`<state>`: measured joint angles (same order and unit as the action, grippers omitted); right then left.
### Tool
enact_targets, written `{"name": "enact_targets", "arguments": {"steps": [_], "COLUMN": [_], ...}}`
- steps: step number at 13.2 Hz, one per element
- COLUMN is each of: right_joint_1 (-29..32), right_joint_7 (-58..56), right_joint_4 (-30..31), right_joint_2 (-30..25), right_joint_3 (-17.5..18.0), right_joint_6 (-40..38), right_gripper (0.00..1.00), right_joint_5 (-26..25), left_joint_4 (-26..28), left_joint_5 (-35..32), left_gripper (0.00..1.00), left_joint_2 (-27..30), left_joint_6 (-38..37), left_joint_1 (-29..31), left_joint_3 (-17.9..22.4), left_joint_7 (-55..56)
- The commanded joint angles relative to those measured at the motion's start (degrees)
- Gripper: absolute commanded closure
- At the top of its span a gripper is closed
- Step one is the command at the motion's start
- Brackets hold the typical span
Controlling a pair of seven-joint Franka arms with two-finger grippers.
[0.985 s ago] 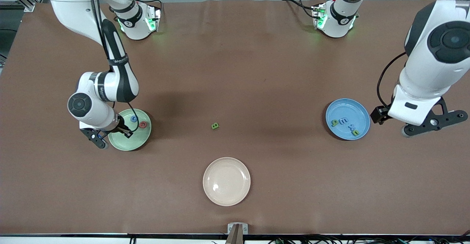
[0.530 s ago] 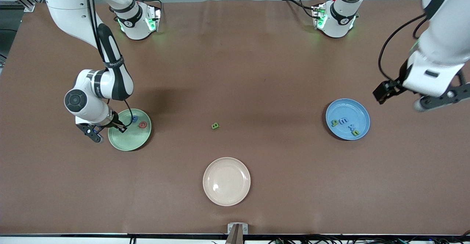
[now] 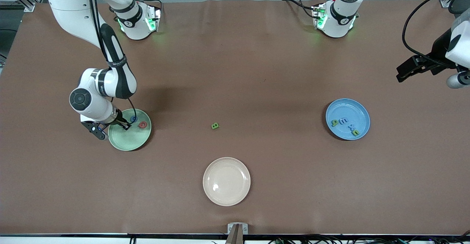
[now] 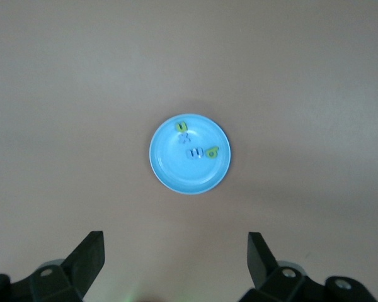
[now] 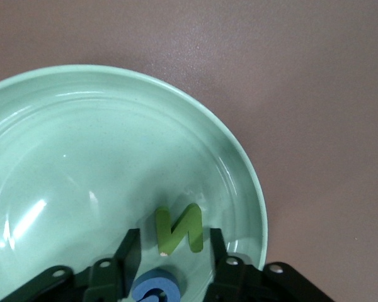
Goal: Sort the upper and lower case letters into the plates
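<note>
Green N [image 5: 179,229] btwn right hand [image 5: 173,251] fingers, in mint plate [image 5: 82,157]

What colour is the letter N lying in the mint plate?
Green. The letter N in the mint plate shows best in the right wrist view.

The front view looks down from high across the brown table [image 3: 257,71], facing both arm bases. The left wrist view hangs far above the round sky-blue plate [image 4: 176,176], shared with the front view [image 3: 361,113]. The right wrist view sits close over the round mint-green plate [image 5: 101,157], also shared [image 3: 128,143].
</note>
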<state>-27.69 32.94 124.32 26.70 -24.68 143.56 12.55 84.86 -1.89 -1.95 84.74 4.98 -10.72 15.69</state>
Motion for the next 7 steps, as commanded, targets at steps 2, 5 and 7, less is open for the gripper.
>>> {"name": "enact_targets", "arguments": {"steps": [2,5,7], "right_joint_1": [-1.9,-8.1,-12.5], "right_joint_7": [5.5,22.6,29.1], "right_joint_4": [-3.4,-11.3,-13.6], "right_joint_2": [-5.9,-5.3,-2.9], "right_joint_3": [0.3,0.9,1.0], "right_joint_6": [-8.8,-12.6,-10.7], "right_gripper": [0.0,0.0,0.0], "right_joint_5": [0.9,2.4,6.2], "left_joint_4": [6.0,8.4,11.7], "left_joint_5": [4.5,5.1,4.4], "left_gripper": [0.0,0.0,0.0], "left_joint_2": [5.2,6.7,8.7], "left_joint_6": [0.6,1.5,4.5], "left_joint_1": [-0.4,-0.5,-0.5], "left_joint_3": [3.8,5.8,5.4], "left_joint_7": [-2.3,-5.1,-7.3]}}
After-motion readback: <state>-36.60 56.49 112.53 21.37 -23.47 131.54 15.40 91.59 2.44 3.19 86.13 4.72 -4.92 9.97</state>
